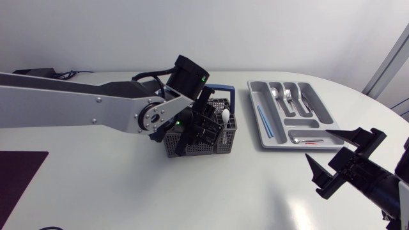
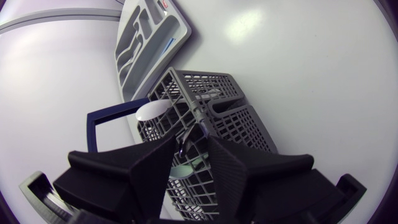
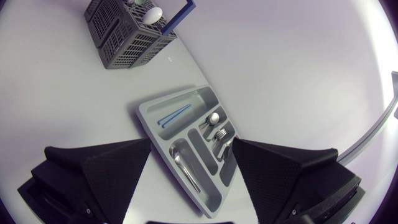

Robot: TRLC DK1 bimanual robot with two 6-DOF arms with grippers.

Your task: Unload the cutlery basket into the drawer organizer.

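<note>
One left hand [image 2: 193,138] over cutlery basket [image 2: 239,118], white spoon [image 2: 152,112] just beside

1. The table [image 1: 128,185] has a plain white top, smooth, with a faint sheen; it fills most of the head view.
2. The table's far edge runs straight; it rounds off at the table's right end [image 1: 374,102].
3. A dark flat rectangular patch [image 1: 19,169] lies at the table's near left corner; what it is cannot be told.
4. Black cables [image 1: 45,72] lie by the table's far left edge.
5. The light is soft and even; a pale glare [image 2: 245,25] sits on the table top in the left wrist view; shadows on the table are faint and blurred.
</note>
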